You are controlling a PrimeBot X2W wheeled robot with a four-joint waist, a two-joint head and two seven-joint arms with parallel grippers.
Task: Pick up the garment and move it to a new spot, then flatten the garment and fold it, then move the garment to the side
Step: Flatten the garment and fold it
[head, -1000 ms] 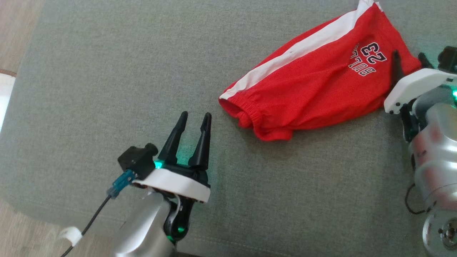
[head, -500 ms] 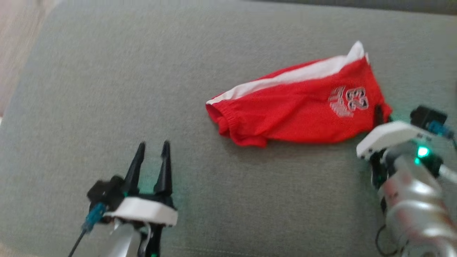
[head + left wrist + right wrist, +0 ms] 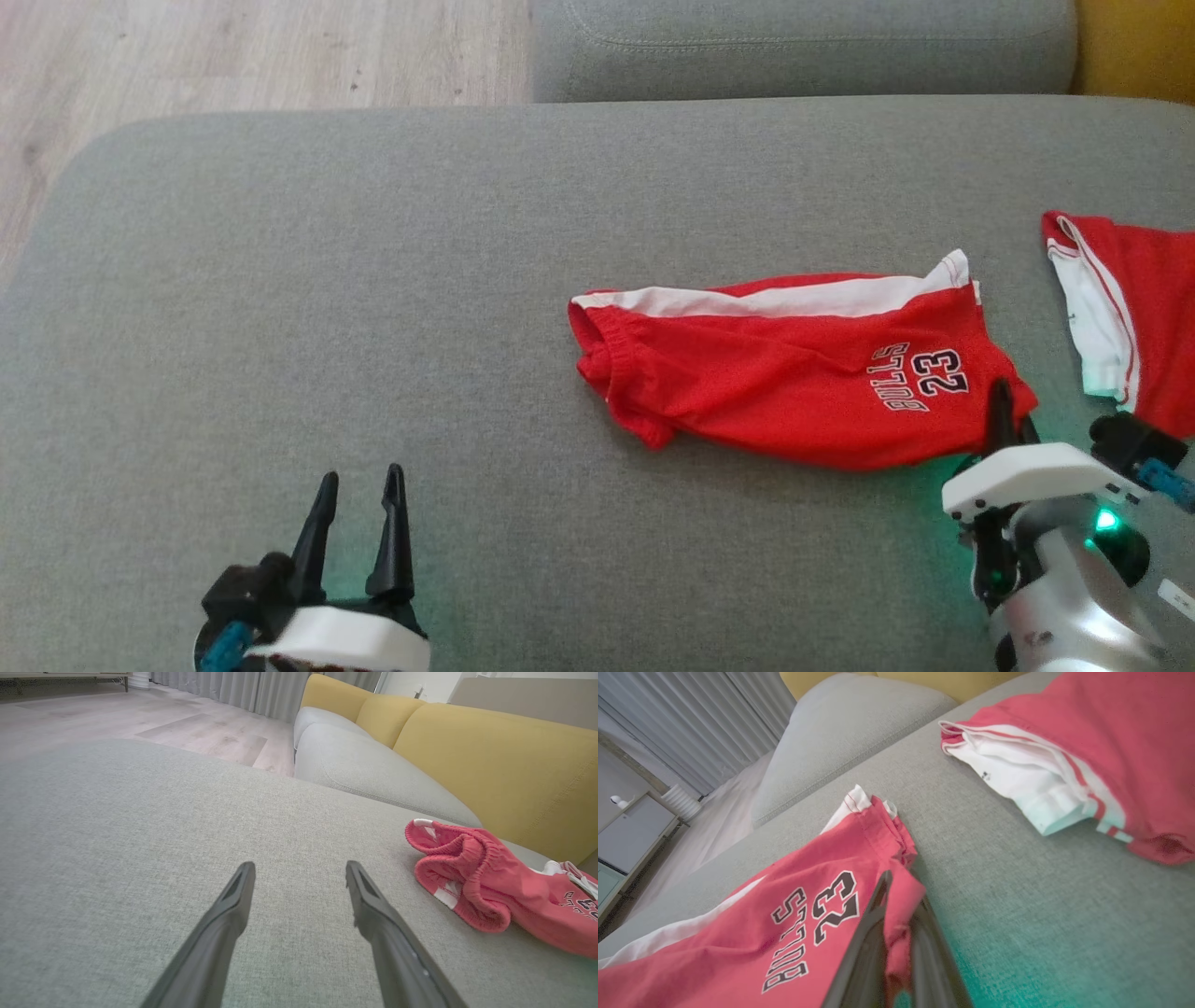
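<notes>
The garment (image 3: 794, 373) is a pair of red shorts with a white side stripe and "BULLS 23" print, lying crumpled on the grey sofa seat (image 3: 373, 327). My right gripper (image 3: 1006, 415) is shut on its near right hem corner; in the right wrist view the red cloth (image 3: 803, 914) is pinched between the two dark fingers (image 3: 864, 947). At the lower left my left gripper (image 3: 359, 490) stands open over bare seat, well away from the shorts. The left wrist view has the elastic waistband end of the garment (image 3: 472, 882) at the right.
A second red and white garment (image 3: 1120, 317) lies at the seat's right edge, also in the right wrist view (image 3: 1087, 760). A grey cushion (image 3: 803, 47) and yellow backrest (image 3: 490, 760) stand behind. Wooden floor (image 3: 233, 56) lies beyond the far left corner.
The right gripper has shut on the shorts' hem corner. The head camera has tilted up, so the whole scene sits lower and the second garment has come into view.
</notes>
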